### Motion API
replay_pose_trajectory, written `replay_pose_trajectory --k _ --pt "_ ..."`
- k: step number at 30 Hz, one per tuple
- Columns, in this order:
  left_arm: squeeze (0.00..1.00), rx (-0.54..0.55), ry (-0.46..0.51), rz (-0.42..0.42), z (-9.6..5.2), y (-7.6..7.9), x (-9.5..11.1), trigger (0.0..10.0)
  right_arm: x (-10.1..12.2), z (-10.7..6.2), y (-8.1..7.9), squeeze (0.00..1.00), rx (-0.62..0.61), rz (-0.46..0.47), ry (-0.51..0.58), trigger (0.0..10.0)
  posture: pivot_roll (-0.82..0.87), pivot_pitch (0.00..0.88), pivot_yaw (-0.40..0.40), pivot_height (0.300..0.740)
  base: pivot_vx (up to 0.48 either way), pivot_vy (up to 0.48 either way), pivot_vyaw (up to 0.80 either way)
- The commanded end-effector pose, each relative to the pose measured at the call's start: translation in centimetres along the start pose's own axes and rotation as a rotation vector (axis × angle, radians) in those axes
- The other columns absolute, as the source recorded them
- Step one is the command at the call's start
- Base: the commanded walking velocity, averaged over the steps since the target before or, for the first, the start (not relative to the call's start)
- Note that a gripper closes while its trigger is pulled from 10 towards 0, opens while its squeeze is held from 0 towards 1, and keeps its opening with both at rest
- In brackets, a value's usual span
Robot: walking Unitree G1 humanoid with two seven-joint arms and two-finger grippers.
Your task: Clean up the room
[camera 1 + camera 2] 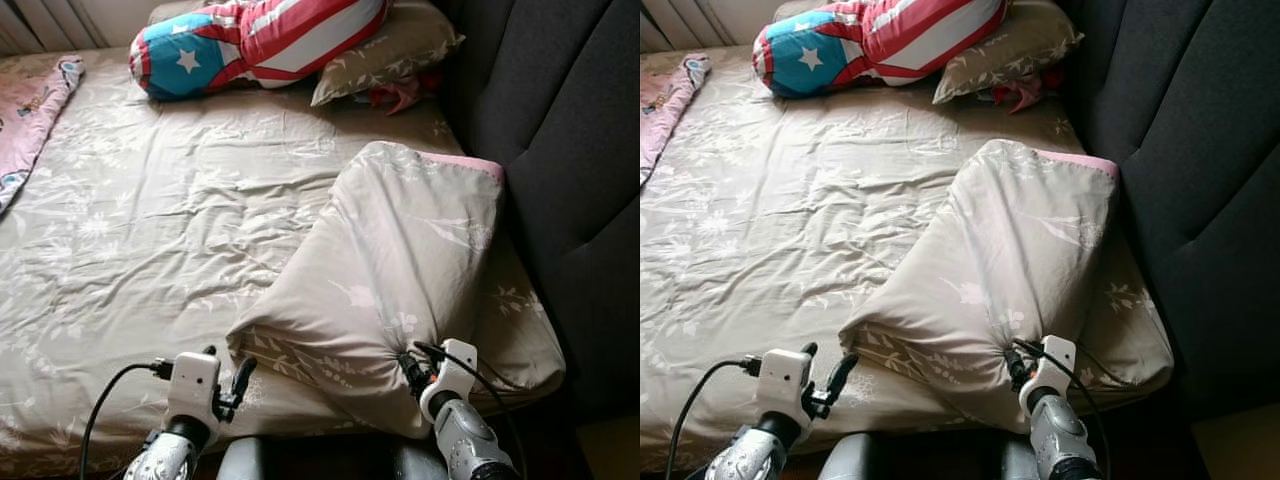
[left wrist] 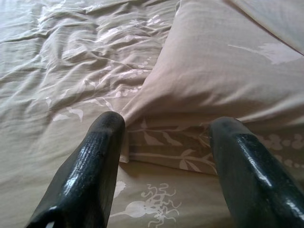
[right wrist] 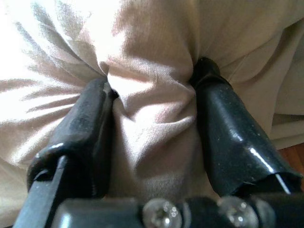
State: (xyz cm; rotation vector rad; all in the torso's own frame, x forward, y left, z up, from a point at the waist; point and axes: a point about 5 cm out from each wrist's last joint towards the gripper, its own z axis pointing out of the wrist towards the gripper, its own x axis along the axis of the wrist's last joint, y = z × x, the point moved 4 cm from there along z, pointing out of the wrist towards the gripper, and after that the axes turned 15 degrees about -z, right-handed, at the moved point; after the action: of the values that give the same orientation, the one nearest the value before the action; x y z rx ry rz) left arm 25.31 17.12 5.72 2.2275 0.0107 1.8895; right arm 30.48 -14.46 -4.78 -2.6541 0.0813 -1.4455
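Far left: a pink patterned blanket [image 1: 30, 110] lies along the left edge of the bed.
Bed: a wide mattress under a wrinkled beige floral sheet [image 1: 150, 230].
Left gripper [image 1: 232, 385]: hovers low over the sheet, near the closest corner of the pillow; its two black fingers [image 2: 88, 171] are spread apart with nothing between them.
Head of bed: a red, white and blue star-and-stripe cushion [image 1: 250, 40] rests against a small beige floral pillow [image 1: 390, 50].
Task's thing: a large beige floral pillow with a pink edge [image 1: 400, 260] lies slantwise on the bed's right side, near the dark grey padded headboard [image 1: 560, 130].
Right gripper [image 1: 412, 368]: pinching a bunched fold of that pillow's near edge; cloth puckers between the fingers [image 3: 223, 128].
Doing it well: I judge a thin pinch of fabric may slip, so bring the free gripper onto the near corner, then lift both ends together.
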Motion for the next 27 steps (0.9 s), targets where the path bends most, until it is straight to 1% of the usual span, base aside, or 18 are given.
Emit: replay_pose_trajectory --k 1,5,11,13,14,19,20,21,22,24,26,27 --pt "0.0 0.013 -0.04 -0.008 -0.4 -0.2 -1.0 10.0 -2.5 -0.6 0.0 0.0 -0.01 0.018 -0.092 0.0 0.03 0.215 0.011 0.654 0.0 0.0 0.0" --pt "0.0 0.019 -0.043 -0.012 -0.2 -0.2 -1.2 10.0 -2.4 -0.5 0.1 0.0 -0.021 0.011 -0.09 0.0 0.02 0.203 0.008 0.654 0.0 0.0 0.0" --pt "0.0 0.019 -0.028 -0.016 0.8 -0.1 -1.0 10.0 -2.2 -0.6 1.2 0.0 -0.069 -0.012 -0.09 0.0 0.0 0.174 0.005 0.654 0.0 0.0 0.0" --pt "0.0 0.022 -0.024 -0.017 1.2 -0.2 -0.9 10.0 -2.1 -0.6 1.9 0.0 -0.103 -0.016 -0.092 0.0 0.0 0.162 0.004 0.654 0.0 0.0 0.0" --pt "0.0 0.023 -0.021 -0.016 1.4 -0.2 -0.9 10.0 -2.0 -0.7 2.6 0.0 -0.135 -0.019 -0.094 0.0 0.0 0.155 0.003 0.654 0.0 0.0 0.0" --pt "0.0 0.026 -0.011 -0.016 1.9 -0.3 -0.8 10.0 -1.5 -0.9 4.2 0.0 -0.196 -0.01 -0.076 0.0 -0.01 0.136 0.002 0.654 0.0 0.0 0.0" --pt "0.0 0.028 -0.008 -0.015 2.1 -0.4 -0.8 10.0 -1.1 -1.0 5.0 0.0 -0.229 -0.005 -0.062 0.0 -0.01 0.129 0.001 0.654 0.0 0.0 0.0" --pt "0.0 0.029 -0.007 -0.015 2.2 -0.4 -0.8 10.0 -1.0 -1.0 5.3 0.0 -0.24 -0.004 -0.058 0.0 -0.01 0.124 0.001 0.654 0.0 0.0 0.0" --pt "0.0 0.032 -0.006 -0.015 2.4 -0.5 -0.8 10.0 -0.7 -1.2 6.2 0.0 -0.281 -0.019 -0.057 0.0 -0.02 0.12 0.001 0.654 0.0 0.0 0.0" --pt "0.0 0.033 -0.005 -0.013 2.6 -0.6 -0.8 10.0 -0.4 -1.3 7.1 0.0 -0.32 -0.044 -0.058 0.0 -0.02 0.114 0.002 0.654 0.0 0.0 0.0" --pt "0.0 0.035 -0.004 -0.012 2.8 -0.7 -0.9 10.0 0.1 -1.5 8.0 0.0 -0.36 -0.048 -0.047 0.0 -0.02 0.11 0.003 0.654 0.0 0.0 0.0" --pt "0.0 0.036 -0.002 -0.012 2.9 -0.7 -0.9 10.0 0.8 -1.7 9.2 0.0 -0.412 -0.04 -0.032 0.0 -0.02 0.107 0.003 0.654 0.0 0.0 0.0"
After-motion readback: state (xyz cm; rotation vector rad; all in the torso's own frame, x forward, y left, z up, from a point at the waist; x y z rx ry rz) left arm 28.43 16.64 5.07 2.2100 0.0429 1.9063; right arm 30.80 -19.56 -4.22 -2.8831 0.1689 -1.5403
